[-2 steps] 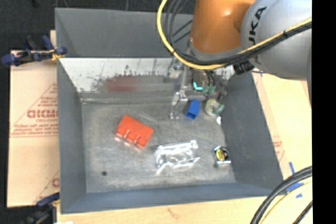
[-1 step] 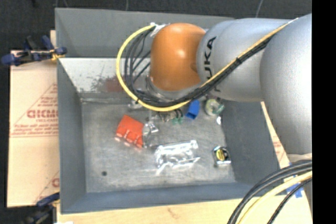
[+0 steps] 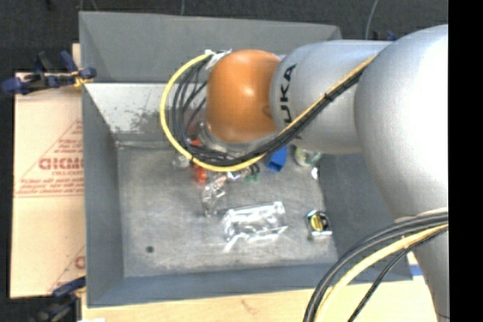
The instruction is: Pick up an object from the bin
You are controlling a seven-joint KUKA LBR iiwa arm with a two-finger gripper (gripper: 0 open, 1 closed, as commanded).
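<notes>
My gripper (image 3: 213,192) shows as a pale metal part sticking out below the arm's wrist, low over the middle of the bin floor. Right beside it on the left lies a small red thing (image 3: 200,176). A crumpled clear plastic packet (image 3: 253,225) lies just below and to the right of the gripper, apart from it. A small green thing (image 3: 252,171) sits close on the right, half under the arm.
A blue block (image 3: 278,157) and a pale round thing (image 3: 306,157) lie at the right, partly under the arm. A small yellow and black tape measure (image 3: 319,224) rests by the right wall. The arm covers the back of the bin.
</notes>
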